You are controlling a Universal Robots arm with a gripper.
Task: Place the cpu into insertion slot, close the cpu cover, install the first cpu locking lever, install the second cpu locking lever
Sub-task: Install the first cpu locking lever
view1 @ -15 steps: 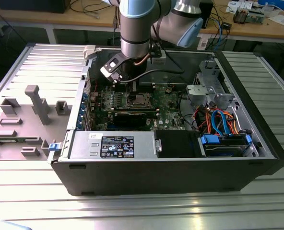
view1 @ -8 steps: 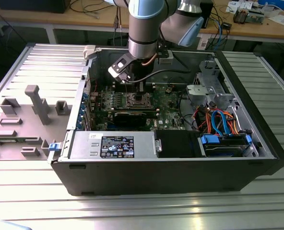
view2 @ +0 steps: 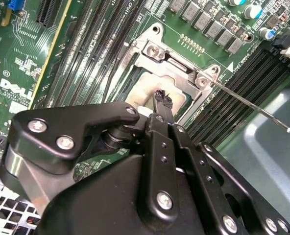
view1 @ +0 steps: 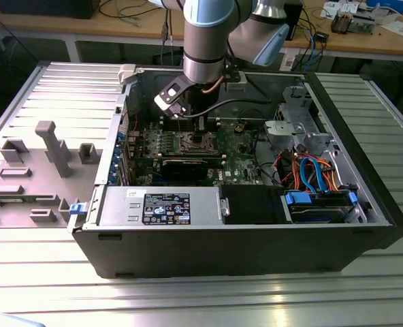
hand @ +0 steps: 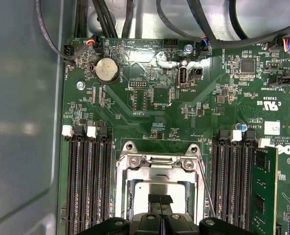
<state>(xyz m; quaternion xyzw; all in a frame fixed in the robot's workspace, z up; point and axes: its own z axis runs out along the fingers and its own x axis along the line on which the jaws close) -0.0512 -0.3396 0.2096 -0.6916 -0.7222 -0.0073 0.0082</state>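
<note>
The fingers (view2: 163, 110) are pressed together and hold nothing, just above the cpu (hand: 147, 188). It lies in the slot (hand: 123, 188) under the cover (hand: 159, 165). One lever (view2: 253, 105) sticks out beside it.

Exterior view: we look down aslant into the open computer case (view1: 188, 248), mid range | first wrist view: near, square-on to the motherboard (hand: 184, 122) | second wrist view: nearer, oblique, past the gripper (view2: 160, 98) | both wrist views share the cpu cover (hand: 159, 165).
</note>
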